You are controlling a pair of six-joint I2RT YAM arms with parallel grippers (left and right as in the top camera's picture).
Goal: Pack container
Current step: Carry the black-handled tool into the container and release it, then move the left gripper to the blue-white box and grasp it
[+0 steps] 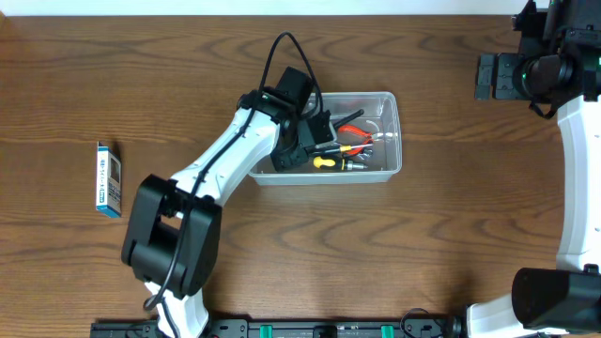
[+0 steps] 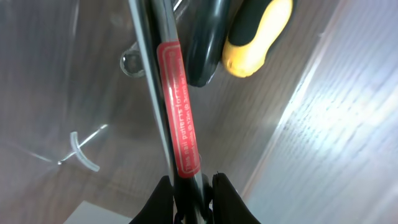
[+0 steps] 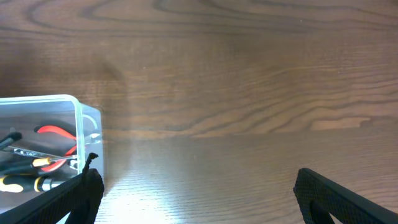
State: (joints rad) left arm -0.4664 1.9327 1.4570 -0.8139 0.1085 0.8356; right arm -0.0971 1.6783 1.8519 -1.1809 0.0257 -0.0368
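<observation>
The clear plastic container point(image 1: 394, 131) stands at the table's middle and holds several hand tools: red-handled pliers point(image 1: 355, 134) and a yellow-and-black screwdriver point(image 1: 329, 162). My left gripper point(image 1: 299, 150) reaches into its left end. In the left wrist view the gripper point(image 2: 194, 186) is shut on a dark metal tool with a red label point(image 2: 180, 112), next to the screwdriver's handle point(image 2: 255, 37). My right gripper point(image 1: 488, 77) is open and empty at the far right. Its wrist view point(image 3: 196, 186) shows the container's corner point(image 3: 87, 118) and the pliers point(image 3: 56, 132) at the left.
A small blue-white box point(image 1: 109, 178) lies on the wooden table at the left, apart from the container. The left arm's black cable loops above the container's left end.
</observation>
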